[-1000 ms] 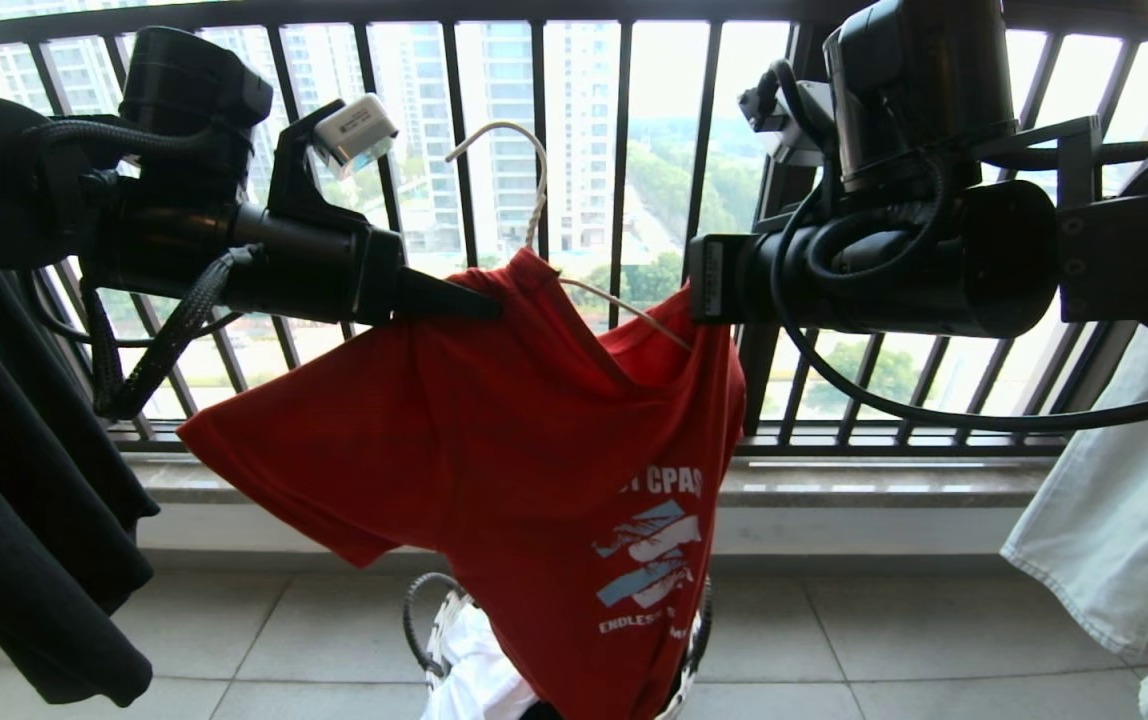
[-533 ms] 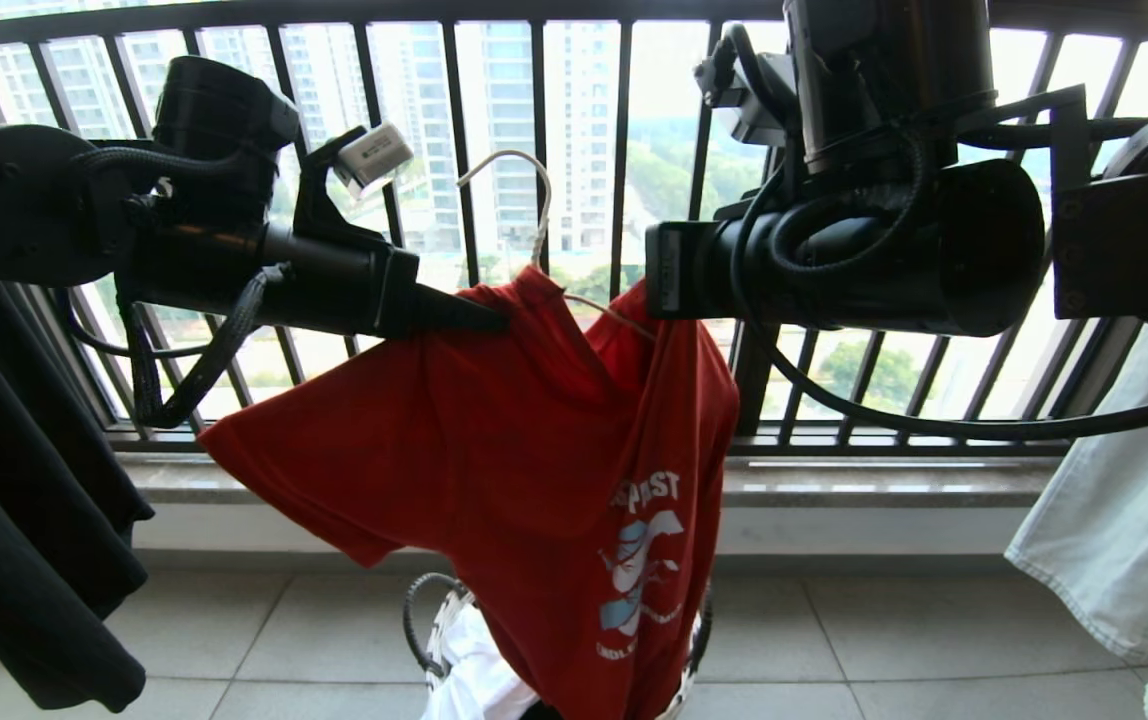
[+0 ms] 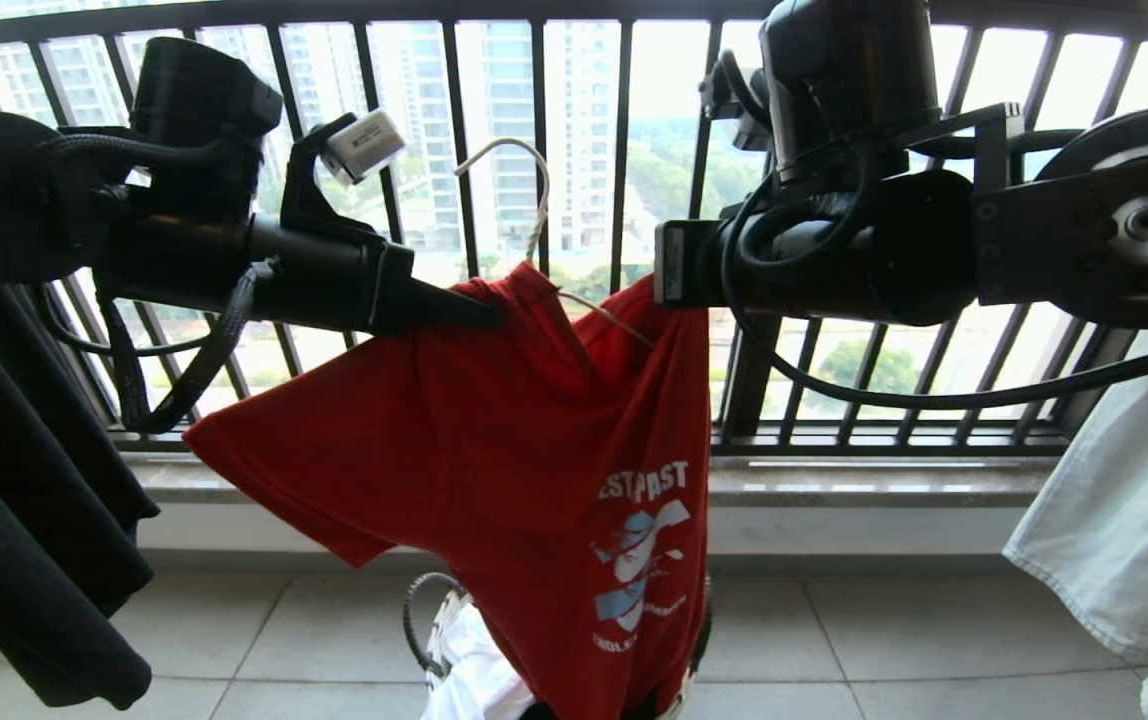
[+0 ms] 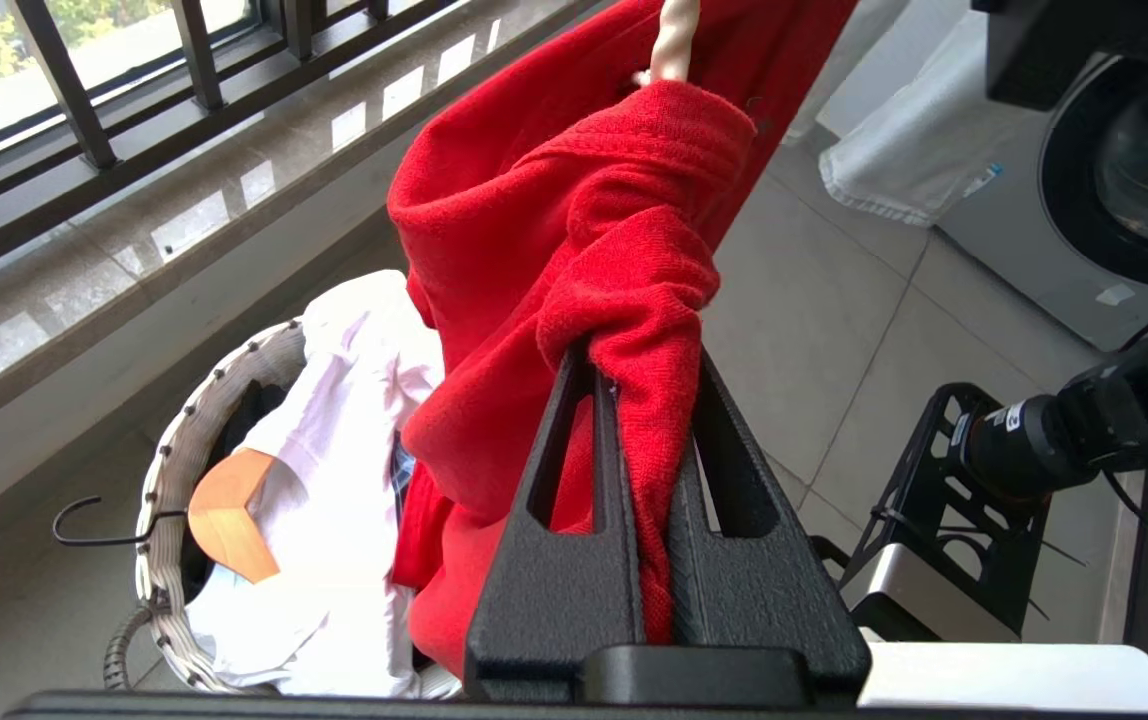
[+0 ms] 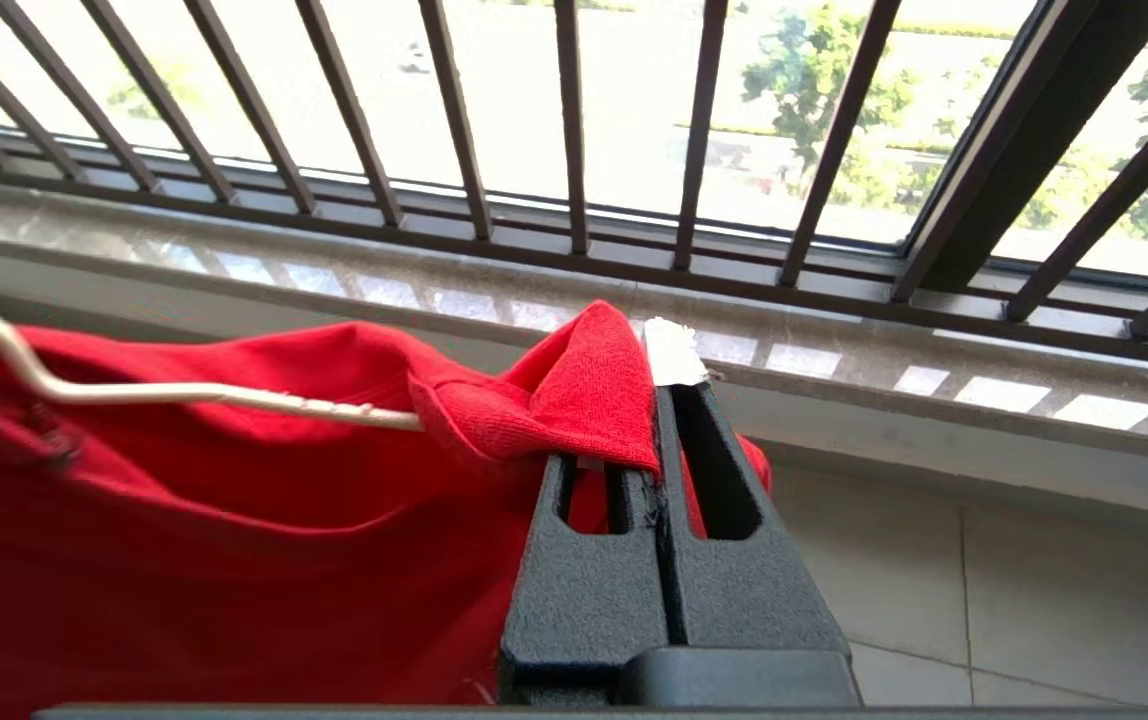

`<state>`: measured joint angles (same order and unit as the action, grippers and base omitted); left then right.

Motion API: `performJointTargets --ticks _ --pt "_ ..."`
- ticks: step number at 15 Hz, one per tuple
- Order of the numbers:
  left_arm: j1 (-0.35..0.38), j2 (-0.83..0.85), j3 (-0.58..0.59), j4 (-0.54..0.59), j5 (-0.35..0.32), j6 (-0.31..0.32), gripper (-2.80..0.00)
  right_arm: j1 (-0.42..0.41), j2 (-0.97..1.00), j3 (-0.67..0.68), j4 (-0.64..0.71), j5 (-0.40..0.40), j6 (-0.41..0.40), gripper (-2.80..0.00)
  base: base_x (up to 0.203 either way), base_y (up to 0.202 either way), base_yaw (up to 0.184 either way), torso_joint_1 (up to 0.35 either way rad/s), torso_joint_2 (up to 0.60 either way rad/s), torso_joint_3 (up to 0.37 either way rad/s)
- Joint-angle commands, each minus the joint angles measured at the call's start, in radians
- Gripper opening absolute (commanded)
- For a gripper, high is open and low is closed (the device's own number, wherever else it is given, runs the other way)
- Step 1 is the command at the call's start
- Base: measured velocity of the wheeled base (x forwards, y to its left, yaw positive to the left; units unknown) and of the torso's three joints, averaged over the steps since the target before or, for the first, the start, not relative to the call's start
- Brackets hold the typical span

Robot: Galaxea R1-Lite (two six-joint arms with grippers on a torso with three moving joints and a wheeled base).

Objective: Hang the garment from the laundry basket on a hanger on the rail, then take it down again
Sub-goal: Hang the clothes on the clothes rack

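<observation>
Both jaws are clamped on the red T-shirt: left gripper and right gripper each pinch fabric. A white hanger sits inside its collar, above the laundry basket.

The garment pinched in the left claw is matt red knit cloth; both claws are grainy black plastic; the hanger beside the right claw is twisted white wire.

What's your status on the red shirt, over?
Left gripper shut on red T-shirt; right gripper shut on its collar. White hanger inside, unhung. Laundry basket below.
</observation>
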<state>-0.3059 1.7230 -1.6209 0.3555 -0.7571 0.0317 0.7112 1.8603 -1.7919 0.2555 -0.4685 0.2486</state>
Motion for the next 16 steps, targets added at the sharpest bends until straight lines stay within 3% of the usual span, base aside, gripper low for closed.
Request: performJointTargets --ticks 1,4,9,11,16 --pt "-0.005 -0.068 0.014 0.021 0.003 0.001 -2.8 -0.044 0.031 -0.028 0.001 -0.014 0.0 -2.8 0.0 0.0 0.0 0.0 0.0 0.0" --pt "-0.019 -0.081 0.016 0.046 0.006 0.004 -2.8 -0.07 0.031 -0.03 0.002 -0.016 -0.002 -2.8 0.0 0.0 0.0 0.0 0.0 0.0" --pt "-0.021 -0.077 0.023 0.043 0.092 0.035 -2.8 -0.069 0.021 -0.026 0.012 -0.018 -0.002 -2.8 0.0 0.0 0.0 0.0 0.0 0.0" --pt "-0.023 -0.069 0.029 0.039 0.128 0.053 -2.8 -0.04 0.011 -0.026 0.032 -0.023 -0.001 -2.8 0.0 0.0 0.0 0.0 0.0 0.0" --pt "-0.039 -0.057 0.029 0.037 0.133 0.054 -2.8 0.083 0.0 -0.035 0.126 -0.063 0.007 -2.8 0.0 0.0 0.0 0.0 0.0 0.0"
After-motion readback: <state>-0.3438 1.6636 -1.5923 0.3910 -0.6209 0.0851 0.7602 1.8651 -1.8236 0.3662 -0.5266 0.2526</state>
